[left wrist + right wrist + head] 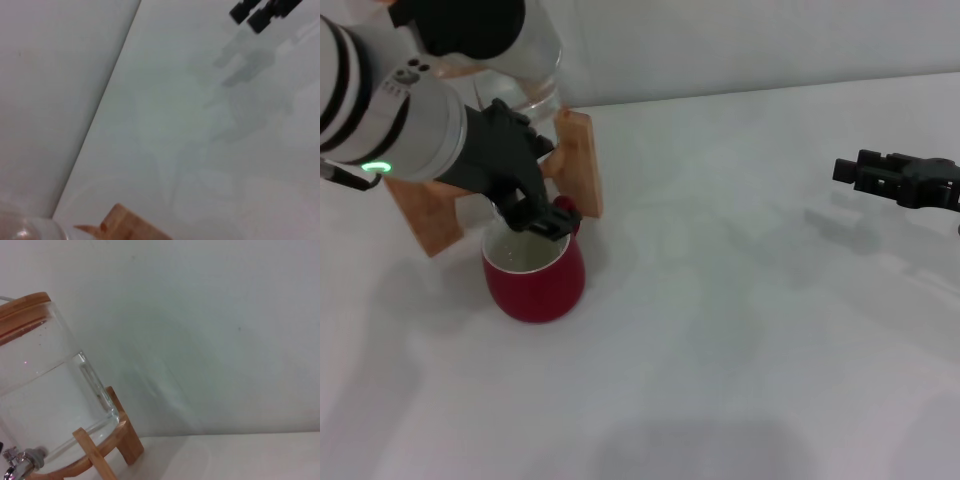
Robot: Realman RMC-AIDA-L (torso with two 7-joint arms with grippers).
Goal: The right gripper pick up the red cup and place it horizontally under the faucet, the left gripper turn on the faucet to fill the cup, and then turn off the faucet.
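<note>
The red cup (535,280) stands upright on the white table, just in front of the wooden stand (582,160), its white inside showing. My left gripper (535,212), on a silver wrist with a green ring, hangs right over the cup's far rim and hides the faucet in the head view. In the right wrist view the chrome faucet (17,462) shows at the base of the glass jar. My right gripper (860,170) hovers open and empty far off to the right; its black fingertips (257,12) also show in the left wrist view.
A glass water jar (45,395) with a wooden lid rests on the wooden stand against the back wall. The white table (740,330) stretches between the cup and the right gripper.
</note>
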